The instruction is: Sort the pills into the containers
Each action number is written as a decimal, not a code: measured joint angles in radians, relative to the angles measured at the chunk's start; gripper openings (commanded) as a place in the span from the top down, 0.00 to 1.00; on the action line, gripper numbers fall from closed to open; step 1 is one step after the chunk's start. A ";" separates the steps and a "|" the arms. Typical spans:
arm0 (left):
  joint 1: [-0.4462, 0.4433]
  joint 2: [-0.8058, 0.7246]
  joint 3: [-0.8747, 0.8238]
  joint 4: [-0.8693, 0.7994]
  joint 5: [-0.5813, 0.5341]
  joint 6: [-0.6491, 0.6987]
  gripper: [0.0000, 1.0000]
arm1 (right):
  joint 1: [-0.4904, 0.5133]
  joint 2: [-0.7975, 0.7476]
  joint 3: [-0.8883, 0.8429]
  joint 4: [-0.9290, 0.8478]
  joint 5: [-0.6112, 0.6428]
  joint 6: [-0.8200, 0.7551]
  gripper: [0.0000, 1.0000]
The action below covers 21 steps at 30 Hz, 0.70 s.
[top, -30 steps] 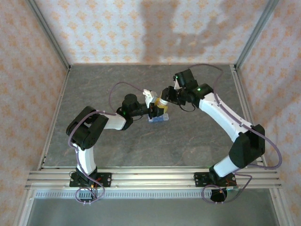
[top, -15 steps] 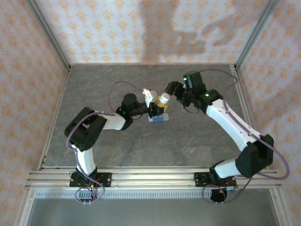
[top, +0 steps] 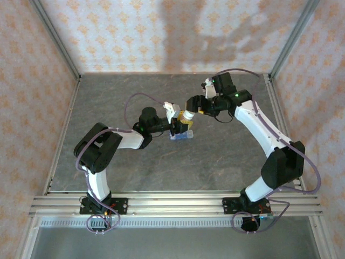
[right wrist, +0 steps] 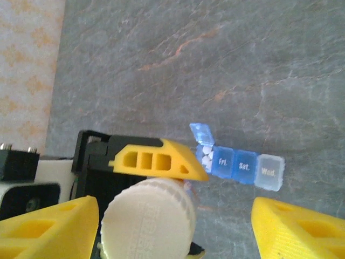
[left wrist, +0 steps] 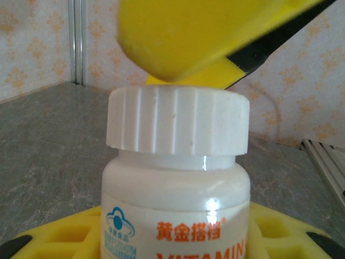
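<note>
- My left gripper [top: 178, 127] is clamped on one white vitamin bottle [left wrist: 175, 205] and holds it upright. The bottle's ribbed white cap [left wrist: 178, 121] is on.
- My right gripper [right wrist: 175, 213] is open. One of its yellow fingers [right wrist: 51, 226] sits just beside the cap, and the other is well apart from it.
- The left wrist camera gives me the label, with orange characters above the word "VITAMIN". It also shows a right-gripper finger hanging just over the cap. I cannot tell whether the two touch.
- The right wrist camera gives me the one blue pill organizer [right wrist: 237, 163] in detail. It lies flat on the grey table [right wrist: 178, 65], just beyond the left gripper's fingertip and between my right fingers.
- The organizer is a strip of four compartments. The lid of the end one, nearest the left gripper, is flipped up. The other three are shut and read "Fri.", "Sat." and "Wed.".
- The open compartment holds small white pills [right wrist: 205, 156]. I cannot count them.
- From overhead, the organizer shows as a blue sliver on the table directly under the left gripper.
</note>
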 measured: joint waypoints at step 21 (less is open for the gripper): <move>0.000 -0.010 0.000 -0.010 0.021 -0.001 1.00 | 0.033 0.000 0.000 -0.010 -0.035 -0.037 0.58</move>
